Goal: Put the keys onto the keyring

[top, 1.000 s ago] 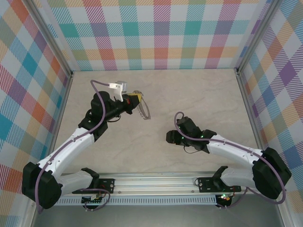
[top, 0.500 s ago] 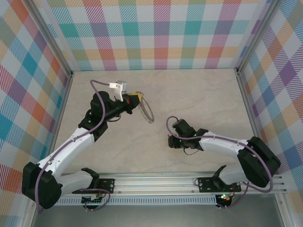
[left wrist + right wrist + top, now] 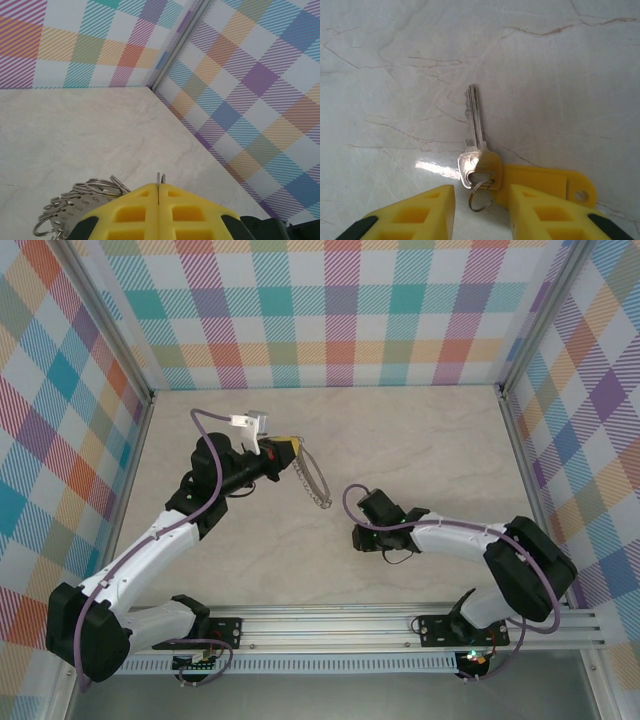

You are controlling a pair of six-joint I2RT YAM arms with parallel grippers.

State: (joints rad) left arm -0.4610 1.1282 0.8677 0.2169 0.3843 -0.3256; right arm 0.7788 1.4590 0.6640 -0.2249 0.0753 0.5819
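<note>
Right arm (image 3: 450,538): over the last second its elbow has folded in and it has reached down towards the table (image 3: 430,440), so its hand now sits low, close to the left arm's load.
Left arm (image 3: 160,535): unmoved, raised over the left half of the table.
Keyring (image 3: 312,480): it has swung out a little towards the right arm and hangs as a metal hoop with small rings from the left hand.
Left hand (image 3: 158,200): pressed together, pinching the keyring. A sliver of metal shows at the fingertips, and the small rings bunch just to their left.
Right hand (image 3: 481,207): spread, one finger on either side of the key's head end, apparently touching nothing.
Key (image 3: 474,125): flat on the table with the blade pointing away from the hand. Its head and small ring (image 3: 480,198) lie in the gap between the fingers.
Tag (image 3: 545,181): yellow, beside the key's head, running behind the finger on the view's right.
Meaning: the reach looks finished and the pick is next. The key is not yet lifted, so threading has not begun.
</note>
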